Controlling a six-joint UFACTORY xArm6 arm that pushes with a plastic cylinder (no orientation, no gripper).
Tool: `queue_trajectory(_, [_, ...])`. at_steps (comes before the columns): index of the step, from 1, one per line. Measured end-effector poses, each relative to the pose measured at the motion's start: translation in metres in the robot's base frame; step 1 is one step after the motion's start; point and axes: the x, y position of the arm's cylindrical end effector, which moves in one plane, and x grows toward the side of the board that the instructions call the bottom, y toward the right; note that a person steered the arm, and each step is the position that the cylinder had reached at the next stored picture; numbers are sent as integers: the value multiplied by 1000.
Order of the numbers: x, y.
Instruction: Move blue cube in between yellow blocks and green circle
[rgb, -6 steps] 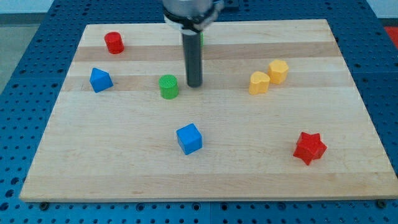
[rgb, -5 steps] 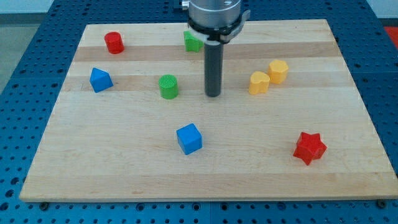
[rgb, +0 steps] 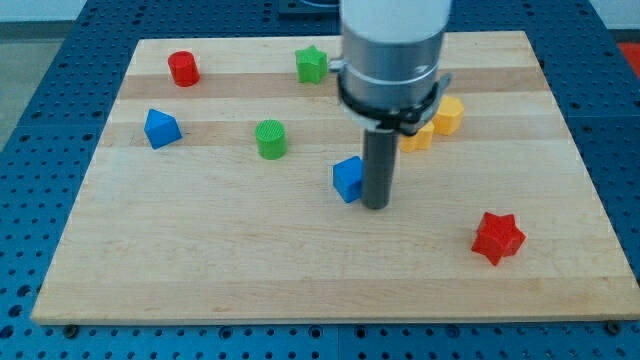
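Note:
The blue cube (rgb: 347, 179) sits near the board's middle, below and between the green circle (rgb: 270, 138) on its left and the two yellow blocks on its right. My tip (rgb: 375, 206) stands right against the cube's right side, touching it. One yellow block (rgb: 449, 114) shows clearly at the right; the other yellow block (rgb: 417, 138) is partly hidden behind my rod and the arm's body.
A red cylinder (rgb: 183, 68) lies at the top left and a green star (rgb: 312, 64) at the top middle. A second blue block (rgb: 160, 128) lies at the left. A red star (rgb: 497, 237) lies at the lower right.
My tip moved from beside the green circle down and right. The blue cube shifted up and right from the lower middle, and my tip now stands at its right side.

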Motion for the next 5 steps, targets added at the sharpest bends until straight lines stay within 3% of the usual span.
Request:
queue_trajectory(1, [-29, -48])
queue_trajectory(2, [19, -59])
queue_trajectory(3, [-20, -106])
queue_trajectory(5, [-88, -34])
